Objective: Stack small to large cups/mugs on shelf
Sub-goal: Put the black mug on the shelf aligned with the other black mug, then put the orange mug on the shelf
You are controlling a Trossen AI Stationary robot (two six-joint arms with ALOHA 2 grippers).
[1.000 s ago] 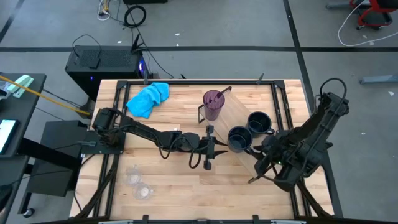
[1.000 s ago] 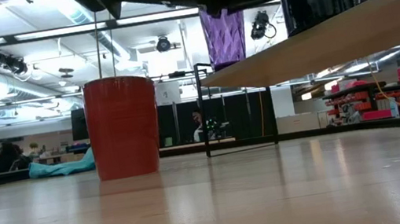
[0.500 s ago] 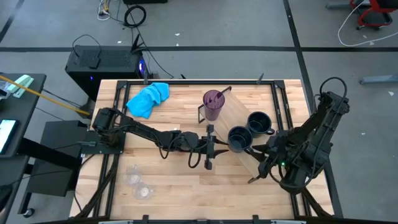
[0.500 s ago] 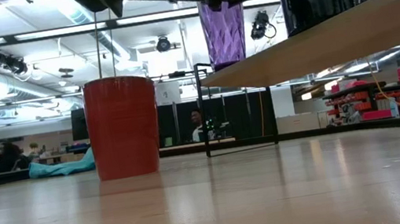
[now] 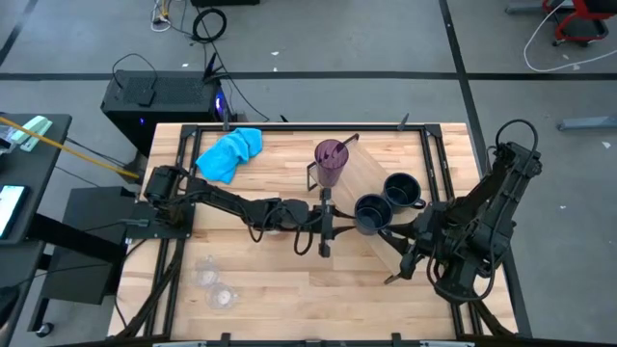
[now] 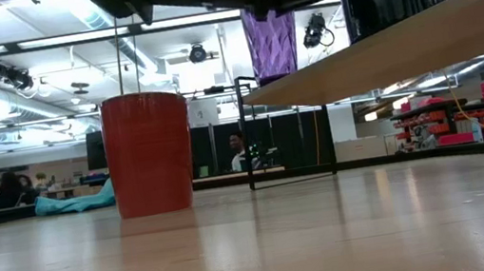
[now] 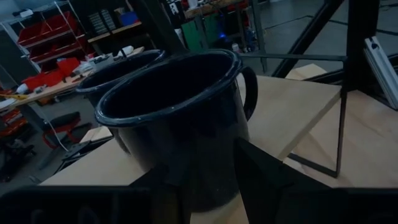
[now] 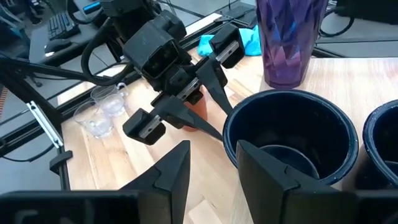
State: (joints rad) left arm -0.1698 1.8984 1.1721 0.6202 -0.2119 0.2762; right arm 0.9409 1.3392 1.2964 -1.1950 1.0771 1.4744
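Observation:
Two dark mugs stand upright on the shelf (image 5: 362,173): the nearer one (image 5: 369,214) (image 7: 174,124) and another (image 5: 400,190) behind it. The purple tumbler (image 5: 331,159) stands at the shelf's far end. A red cup (image 6: 148,152) stands on the table under my left arm. Two clear glasses (image 5: 214,284) stand at the near left. My left gripper (image 5: 345,222) (image 7: 208,168) is open and level, with its fingertips at the nearer mug's left side. My right gripper (image 8: 214,168) is open and holds nothing. It hangs over the shelf's near end (image 5: 397,262). My left gripper comes level from the table's left at the nearer mug's side wall (image 7: 205,149), below the rim and away from the handle (image 7: 250,93). I cannot tell whether the fingertips touch the wall. The mug stands upright on the shelf.
A bright blue cloth (image 5: 229,152) lies at the far left of the table. Black rails (image 5: 174,280) run along the table's sides. The shelf's wire frame (image 6: 247,135) stands on the table beside the red cup.
My right gripper has turned at the wrist, while the hand has stayed about where it was. The mugs, tumbler and red cup have kept their places.

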